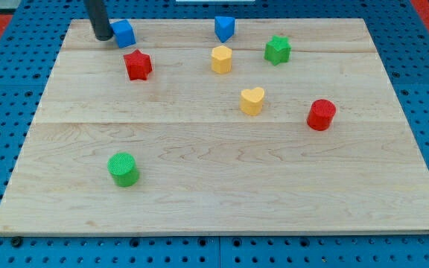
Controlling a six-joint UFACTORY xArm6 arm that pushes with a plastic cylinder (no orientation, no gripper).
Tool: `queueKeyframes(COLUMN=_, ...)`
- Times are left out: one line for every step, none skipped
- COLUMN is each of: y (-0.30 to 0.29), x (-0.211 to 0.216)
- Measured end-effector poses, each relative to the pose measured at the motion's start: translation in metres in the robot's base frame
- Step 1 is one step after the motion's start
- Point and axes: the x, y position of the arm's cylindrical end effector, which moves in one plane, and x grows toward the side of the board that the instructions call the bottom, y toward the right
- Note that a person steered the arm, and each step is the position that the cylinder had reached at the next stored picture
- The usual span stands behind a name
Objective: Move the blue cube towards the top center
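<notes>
The blue cube (124,33) sits near the board's top edge, left of center. My tip (101,36) stands right against its left side. A second blue block (224,28), wedge-like in shape, sits at the top center of the wooden board (214,186).
A red star (137,65) lies just below the blue cube. A yellow hexagonal block (221,59) and a green star (277,50) lie below and right of the top center. A yellow heart (252,100), a red cylinder (321,115) and a green cylinder (123,169) lie lower down.
</notes>
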Motion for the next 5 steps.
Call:
queueKeyframes(y=0.046, x=0.003)
queueKeyframes(y=0.009, x=0.003)
queueKeyframes(y=-0.001, x=-0.007)
queueKeyframes(y=0.05, x=-0.006)
queueKeyframes(y=0.014, x=-0.024)
